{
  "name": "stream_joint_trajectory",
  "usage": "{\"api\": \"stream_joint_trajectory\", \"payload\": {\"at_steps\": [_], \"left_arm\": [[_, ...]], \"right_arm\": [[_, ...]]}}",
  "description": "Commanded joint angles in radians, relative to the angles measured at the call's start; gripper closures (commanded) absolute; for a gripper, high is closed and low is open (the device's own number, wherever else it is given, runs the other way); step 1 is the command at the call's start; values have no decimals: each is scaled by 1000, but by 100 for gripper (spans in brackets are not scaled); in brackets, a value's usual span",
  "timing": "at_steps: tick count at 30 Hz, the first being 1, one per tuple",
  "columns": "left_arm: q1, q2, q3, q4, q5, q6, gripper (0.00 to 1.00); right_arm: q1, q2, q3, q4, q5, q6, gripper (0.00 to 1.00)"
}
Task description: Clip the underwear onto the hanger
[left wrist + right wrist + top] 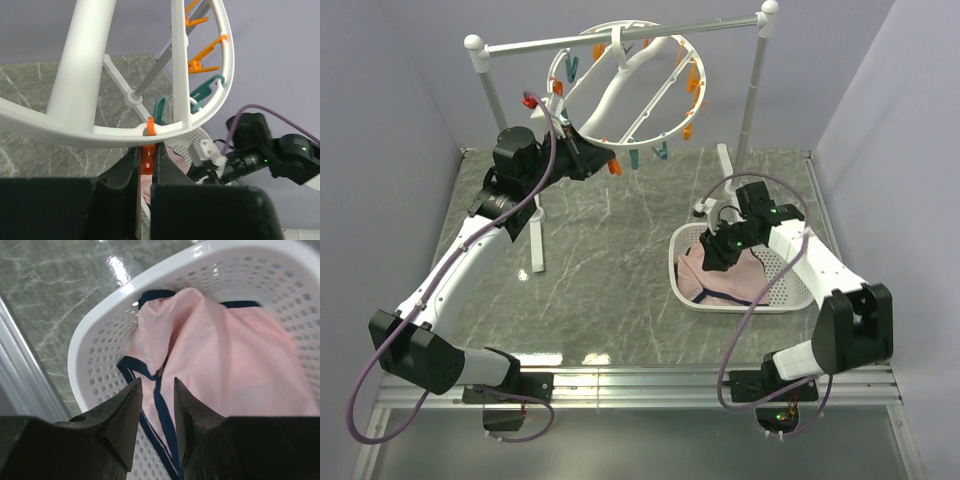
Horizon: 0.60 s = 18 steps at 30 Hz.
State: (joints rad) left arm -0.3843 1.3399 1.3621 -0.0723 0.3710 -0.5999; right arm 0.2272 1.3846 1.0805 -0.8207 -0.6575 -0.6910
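- Setting: grey-green marbled table (610, 300) w/ pale lilac walls. A white rail stand (520, 42) is set at the back.
- The hanger (610, 95), a white ring w/ spokes and orange & teal clips, is hung from the rail by its hook and tilted.
- The left claw (146, 155) is positioned at the ring's lower rim and is closed on an orange clip (146, 165) there.
- The underwear (230, 355), pale pink w/ navy edging, is crumpled in a white perforated basket (95, 330) on the table's right side, well apart from the hanger.
- The right claw (157, 385) is held just above the fabric, jaws parted a little. Nothing is seen pinched between them.
- Key relation: the garment lies straight below the right claw's tips, w/ its bulk spread to one side. A navy-edged fold is lined up approx. w/ the gap between the jaws. The right arm is by far the nearer. Only a short drop is judged needed for a grab, then a carry back-left to the held clip.
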Motion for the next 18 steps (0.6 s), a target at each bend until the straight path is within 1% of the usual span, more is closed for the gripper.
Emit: {"api": "stream_joint_trajectory", "payload": {"at_steps": [1,7,14,17,18], "left_arm": [[4,-1,14,9,16,-11,100],[4,1,14,12,17,-11,100],[4,8,12,12,17,-6,100],[4,7,6,16,16,-8,100],[4,4,6,16,17,-9,100]], "right_arm": [[4,43,19,-2,-67,80,60],[24,106,-56,120,2,153,59],[73,162,-65,144,19,191,57],[81,175,-74,169,33,203,55],[81,189,-74,173,45,206,52]]}}
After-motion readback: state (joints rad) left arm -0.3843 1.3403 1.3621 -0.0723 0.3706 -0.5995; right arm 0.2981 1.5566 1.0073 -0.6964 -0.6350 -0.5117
